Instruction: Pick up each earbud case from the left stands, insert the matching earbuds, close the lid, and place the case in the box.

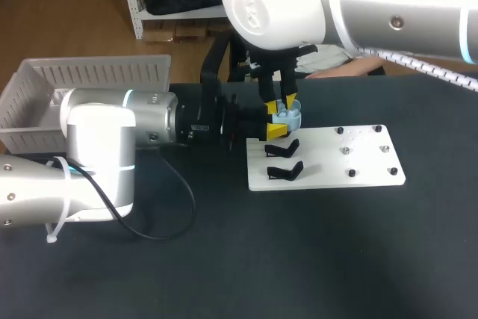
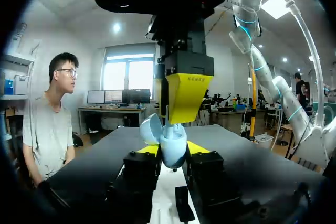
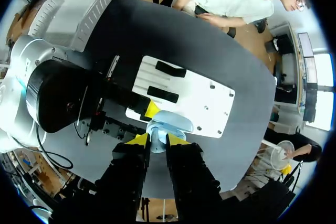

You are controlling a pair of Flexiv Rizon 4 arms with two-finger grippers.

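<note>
**Dark table, pale case: two arms meet over the stand plate**

Black tabletop spreads beneath a tight meeting of my two arms. My left gripper is clenched on the light-blue earbud case, a yellow tip pressed to each side. It holds the case over the far left corner of the white plate, just beside the two black stands. The lid is open. My right gripper hangs directly above the case's mouth, pointing down. Whether it has an earbud pinched I cannot tell, as only a pale sliver shows there. The slatted white box sits well apart, at the table's far left.

The risk, as I judge it, is in the descent. Coming down slightly off the well could jam an earbud on the rim or lever the case askew in the left grip. A brush against the lid could snap it down early. The case's interior is hidden in every view, and the studs on the plate's right half are too small to read.
</note>
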